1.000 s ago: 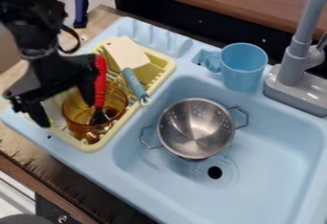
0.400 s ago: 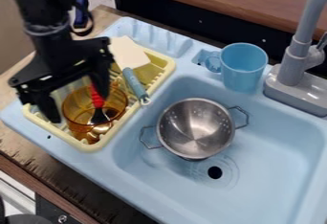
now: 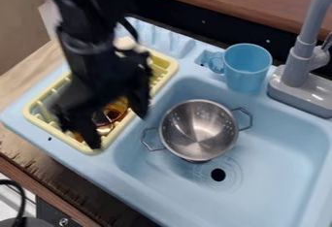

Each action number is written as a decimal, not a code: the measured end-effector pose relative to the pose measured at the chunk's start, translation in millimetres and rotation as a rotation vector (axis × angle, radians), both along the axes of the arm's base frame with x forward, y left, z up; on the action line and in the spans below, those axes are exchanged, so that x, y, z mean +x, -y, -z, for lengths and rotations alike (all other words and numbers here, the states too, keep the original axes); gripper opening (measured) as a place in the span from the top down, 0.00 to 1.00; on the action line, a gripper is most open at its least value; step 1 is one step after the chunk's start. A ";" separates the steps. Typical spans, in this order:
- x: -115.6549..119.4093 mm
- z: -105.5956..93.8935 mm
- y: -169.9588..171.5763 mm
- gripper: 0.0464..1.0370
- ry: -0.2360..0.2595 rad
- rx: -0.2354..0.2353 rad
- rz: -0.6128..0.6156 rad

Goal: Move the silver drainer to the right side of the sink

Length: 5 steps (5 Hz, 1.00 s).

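Observation:
My gripper [image 3: 119, 128] hangs over the yellow dish rack at the left of the sink, its two fingers spread wide, so it is open. No object is between the fingertips except the rack's contents seen below. The silver drainer [image 3: 198, 130], a round metal colander with two wire handles, sits upright in the upper left part of the blue sink [image 3: 279, 172], just up and left of the drain hole. A gap separates the gripper from the drainer's left handle.
The yellow rack [image 3: 46, 120] holds an amber cup [image 3: 115, 109] and utensils, partly hidden by the arm. A blue cup [image 3: 247, 68] stands on the back rim beside the grey faucet [image 3: 295, 71]. The drain hole [image 3: 218, 174] lies below the drainer.
The gripper has moved right across the rack, towards the drainer, and now covers more of the amber cup and utensils. The drainer has stayed where it was.

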State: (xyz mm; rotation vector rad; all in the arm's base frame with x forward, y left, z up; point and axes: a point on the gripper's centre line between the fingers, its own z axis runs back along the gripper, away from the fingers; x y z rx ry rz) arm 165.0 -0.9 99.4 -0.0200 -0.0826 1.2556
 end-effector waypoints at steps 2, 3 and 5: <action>0.1 31.0 50.2 0.06 -0.069 0.019 -0.178; 10.0 41.9 59.7 0.06 -0.032 0.010 -0.307; 29.5 47.5 60.0 0.06 0.073 0.021 -0.410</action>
